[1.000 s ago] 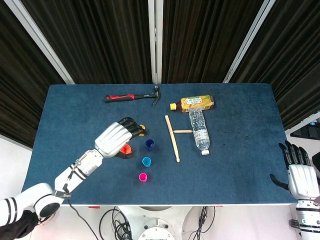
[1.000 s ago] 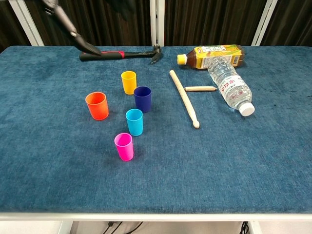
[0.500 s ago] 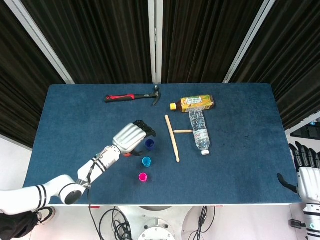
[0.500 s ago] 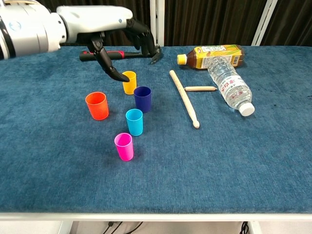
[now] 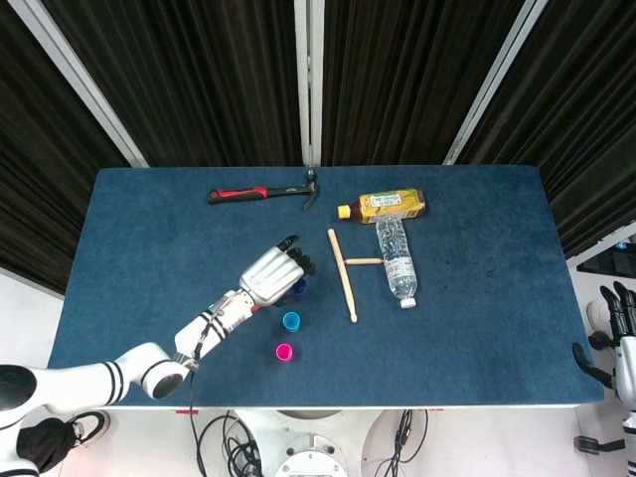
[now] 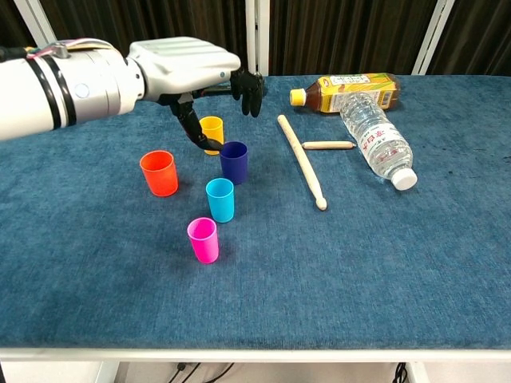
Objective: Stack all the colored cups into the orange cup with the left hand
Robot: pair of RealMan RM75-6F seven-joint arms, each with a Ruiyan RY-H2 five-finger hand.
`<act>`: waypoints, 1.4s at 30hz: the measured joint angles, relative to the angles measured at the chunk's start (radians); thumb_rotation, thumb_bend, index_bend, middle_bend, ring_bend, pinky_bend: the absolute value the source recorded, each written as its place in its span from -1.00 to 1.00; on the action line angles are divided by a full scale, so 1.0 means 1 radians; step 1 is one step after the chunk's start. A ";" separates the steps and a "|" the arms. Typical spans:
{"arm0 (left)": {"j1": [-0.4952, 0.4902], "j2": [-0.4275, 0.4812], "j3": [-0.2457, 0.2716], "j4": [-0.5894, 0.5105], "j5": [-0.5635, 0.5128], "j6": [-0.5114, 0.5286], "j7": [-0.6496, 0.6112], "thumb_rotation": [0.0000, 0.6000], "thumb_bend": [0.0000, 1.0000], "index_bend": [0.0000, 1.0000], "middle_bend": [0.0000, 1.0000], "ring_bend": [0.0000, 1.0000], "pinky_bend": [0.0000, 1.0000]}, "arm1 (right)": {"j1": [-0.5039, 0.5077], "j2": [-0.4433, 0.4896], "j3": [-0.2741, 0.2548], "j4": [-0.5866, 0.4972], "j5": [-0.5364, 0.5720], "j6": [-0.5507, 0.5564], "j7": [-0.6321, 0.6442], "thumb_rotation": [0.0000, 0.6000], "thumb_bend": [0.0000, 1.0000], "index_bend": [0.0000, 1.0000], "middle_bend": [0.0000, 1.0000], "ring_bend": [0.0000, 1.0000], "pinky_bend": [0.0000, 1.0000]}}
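Five cups stand upright on the blue table (image 6: pixel 415 263): orange cup (image 6: pixel 160 173), yellow cup (image 6: pixel 211 132), navy cup (image 6: pixel 233 162), cyan cup (image 6: pixel 220 199), magenta cup (image 6: pixel 203 239). My left hand (image 6: pixel 188 68) hovers above the yellow and navy cups, fingers spread and holding nothing, its thumb hanging down beside the yellow cup. In the head view the left hand (image 5: pixel 274 275) hides the orange and yellow cups; the navy cup (image 5: pixel 299 288), cyan cup (image 5: pixel 291 321) and magenta cup (image 5: pixel 284 351) show. My right hand (image 5: pixel 624 338) is at the frame's lower right edge, off the table, fingers extended.
A red-handled hammer (image 5: pixel 260 193) lies at the back. A tea bottle (image 6: pixel 347 86) and a water bottle (image 6: pixel 377 145) lie on their sides at the back right. A long wooden stick (image 6: pixel 302 159) and a short one (image 6: pixel 327 145) lie right of the cups.
My left hand has moved right and lower, from over the orange cup to above the yellow and navy cups. My right hand has slid further out of the head view.
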 measured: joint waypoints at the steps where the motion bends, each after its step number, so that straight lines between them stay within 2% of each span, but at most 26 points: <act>1: -0.003 -0.004 0.003 0.007 -0.001 -0.002 0.005 1.00 -0.58 -0.29 -0.34 -0.45 -0.77 | 0.001 0.000 0.001 0.001 -0.001 -0.001 0.002 1.00 -0.52 -1.00 -1.00 -1.00 -1.00; 12: -0.022 -0.071 0.026 0.086 -0.014 -0.010 0.021 1.00 -0.58 -0.29 -0.32 -0.43 -0.81 | 0.003 -0.009 0.007 0.019 0.015 -0.017 0.009 1.00 -0.51 -1.00 -1.00 -1.00 -1.00; 29: -0.041 -0.127 0.054 0.186 -0.010 -0.028 0.017 1.00 -0.58 -0.28 -0.32 -0.39 -0.81 | 0.003 -0.013 0.005 0.030 0.016 -0.035 0.020 1.00 -0.48 -1.00 -1.00 -1.00 -1.00; 42: -0.044 -0.148 0.070 0.238 0.022 -0.018 -0.008 1.00 -0.52 -0.16 -0.21 -0.17 -0.75 | 0.009 -0.012 0.005 0.027 0.023 -0.055 0.012 1.00 -0.47 -1.00 -1.00 -1.00 -1.00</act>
